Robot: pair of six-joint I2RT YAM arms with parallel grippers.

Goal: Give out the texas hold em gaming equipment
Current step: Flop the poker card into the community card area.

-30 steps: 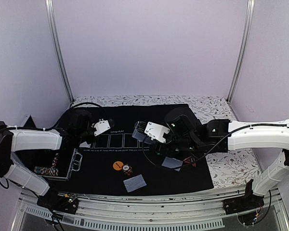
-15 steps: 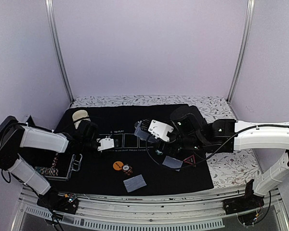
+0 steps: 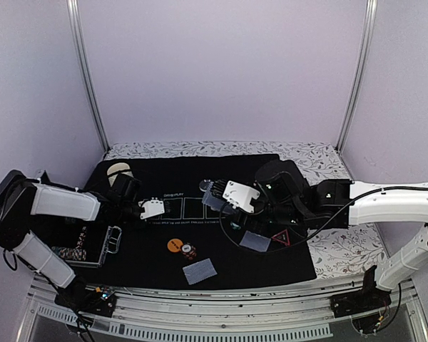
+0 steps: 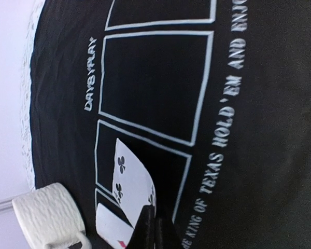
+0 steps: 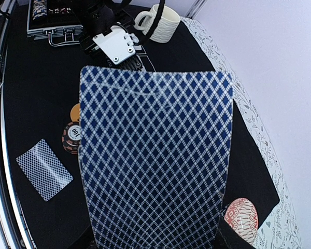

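Note:
My left gripper [image 3: 151, 208] hovers low over the leftmost white boxes printed on the black mat [image 3: 221, 267]. In the left wrist view its fingertips [image 4: 147, 225] are pinched together on the near edge of a face-up clubs card [image 4: 130, 179], which curves over a box; another face-up card [image 4: 110, 224] lies beside it. My right gripper [image 3: 215, 198] holds up a deck of cards [image 5: 155, 155] with blue diamond backs, and its fingers are hidden behind it. Face-down cards [image 3: 200, 271] [image 3: 255, 241], an orange disc [image 3: 173, 244], a striped chip [image 3: 189, 251] and the triangle marker [image 3: 280, 237] lie on the mat.
A cream mug [image 3: 118, 171] stands at the mat's back left, close to my left wrist. An open metal case [image 3: 82, 246] with chips sits at the left edge. A red patterned bowl [image 5: 241, 218] shows under my right arm. Floral cloth [image 3: 342, 246] borders the mat.
My left gripper has come down and toward me to the printed boxes, carrying the card. My right arm with the deck has shifted slightly right.

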